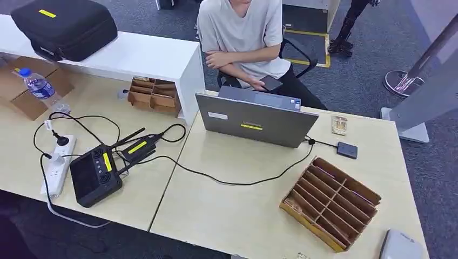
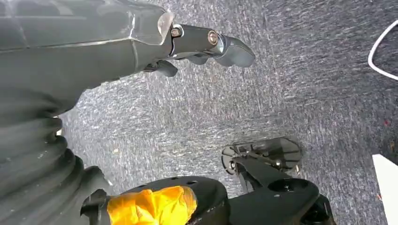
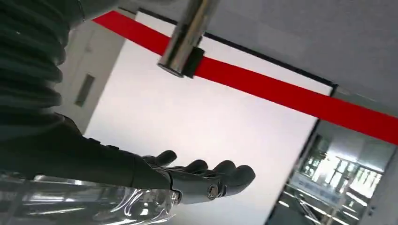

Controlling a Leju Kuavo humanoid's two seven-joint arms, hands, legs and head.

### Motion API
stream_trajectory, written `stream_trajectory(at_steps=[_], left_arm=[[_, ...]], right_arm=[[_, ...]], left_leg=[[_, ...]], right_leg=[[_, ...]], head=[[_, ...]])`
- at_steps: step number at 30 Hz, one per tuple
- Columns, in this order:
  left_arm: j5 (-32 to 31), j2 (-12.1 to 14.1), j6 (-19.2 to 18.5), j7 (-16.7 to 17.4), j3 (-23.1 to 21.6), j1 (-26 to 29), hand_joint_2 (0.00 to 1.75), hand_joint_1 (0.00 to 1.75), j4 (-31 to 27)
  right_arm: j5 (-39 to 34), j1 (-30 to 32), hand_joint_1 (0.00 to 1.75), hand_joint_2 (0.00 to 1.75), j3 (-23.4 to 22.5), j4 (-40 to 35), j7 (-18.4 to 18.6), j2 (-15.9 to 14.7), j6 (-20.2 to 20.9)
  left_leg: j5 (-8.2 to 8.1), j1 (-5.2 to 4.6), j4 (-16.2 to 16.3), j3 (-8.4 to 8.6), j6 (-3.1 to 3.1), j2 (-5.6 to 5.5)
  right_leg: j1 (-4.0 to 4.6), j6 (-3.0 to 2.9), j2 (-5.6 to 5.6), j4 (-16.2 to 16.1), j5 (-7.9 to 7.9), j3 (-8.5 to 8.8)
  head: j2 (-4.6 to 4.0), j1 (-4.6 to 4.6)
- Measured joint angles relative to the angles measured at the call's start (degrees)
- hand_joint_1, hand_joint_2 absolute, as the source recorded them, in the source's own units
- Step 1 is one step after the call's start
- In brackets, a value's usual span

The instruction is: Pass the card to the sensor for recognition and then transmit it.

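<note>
1. Card (image 1: 339, 125) – flat on the pale table (image 1: 237, 216), near the far edge, just beyond the small dark sensor (image 1: 347, 149) and to the right of the open laptop (image 1: 256, 124).
2. Sensor cabled to the laptop; cardboard divider tray (image 1: 330, 202) nearer, apart from both.
3. Left hand (image 2: 187, 47) – hanging above grey carpet (image 2: 281, 93), thumb out, fingers loosely bent, nothing in them.
4. Right hand (image 3: 197, 180) raised before a white wall with a red stripe (image 3: 281, 89), fingers stretched and slightly apart, empty.

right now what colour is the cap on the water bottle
Blue, on the water bottle; the head view shows it best.
</note>
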Motion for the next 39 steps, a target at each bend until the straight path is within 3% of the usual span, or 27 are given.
stream_trajectory(at_steps=[6,15,19,23,24,26,28,39], left_arm=[[-0.1,0.0,0.1,0.0,0.0,0.0,1.75,0.0,0.0],[-0.3,0.0,0.0,0.0,0.0,-0.1,1.75,0.0,0.0],[-0.3,0.0,-0.2,0.0,0.0,-0.1,1.75,0.0,0.0],[-0.4,-0.1,-0.3,0.3,0.0,-0.2,1.75,0.0,0.0],[-0.7,-0.2,-0.2,0.4,0.0,-0.2,1.75,0.0,0.0],[-1.1,-0.3,0.3,0.7,0.0,-0.4,1.75,0.0,0.0],[-1.2,-0.4,0.3,0.8,0.0,-0.5,1.75,0.0,0.0],[-1.4,-0.4,0.4,0.8,0.0,-0.5,1.75,0.0,0.0]], right_arm=[[0.7,1.0,0.0,1.75,-6.8,-1.9,-0.1,2.4,0.7],[2.6,1.2,0.0,1.75,-10.3,-2.7,-1.0,3.4,1.4],[5.4,1.0,0.0,1.75,-12.2,-3.0,-2.5,4.2,1.9],[11.9,-1.1,0.0,1.75,-14.6,-2.6,-4.2,7.4,1.7],[14.2,-2.2,0.0,1.75,-15.1,-1.3,-3.9,8.8,0.7],[16.9,-3.5,0.0,1.75,-16.0,4.4,-3.5,11.4,-6.1],[17.4,-4.5,0.0,1.75,-16.2,8.2,-3.4,13.2,-8.9],[17.5,-6.7,0.0,1.75,-17.1,17.3,-3.6,15.2,-9.9]], left_leg=[[0.0,0.0,0.0,0.17,-0.01,0.23],[0.0,0.0,0.0,0.21,-0.01,0.34],[0.0,0.01,0.0,0.2,-0.01,0.35],[0.0,0.06,0.0,0.26,-0.02,0.46],[-0.01,0.07,0.0,0.31,-0.02,0.55],[-0.01,0.13,0.0,0.32,-0.02,0.55],[-0.01,0.05,0.0,0.32,-0.02,0.55],[-0.01,0.03,0.0,0.33,-0.03,0.59]], right_leg=[[0.0,-0.03,0.26,0.0,0.04,0.05],[0.0,-0.02,0.35,0.1,0.05,0.05],[0.01,-0.03,0.35,0.1,0.04,0.06],[0.05,-0.03,0.46,0.1,0.04,0.04],[0.06,-0.04,0.55,0.1,0.05,0.05],[0.15,-0.06,0.54,0.0,0.07,0.16],[0.04,-0.06,0.54,0.1,0.07,0.12],[0.02,-0.08,0.58,0.1,0.07,0.1]], head=[[0.0,0.02],[0.0,0.0],[0.0,0.02],[0.0,-0.02],[0.0,0.05],[0.0,0.11],[0.0,-0.02],[0.0,0.02]])
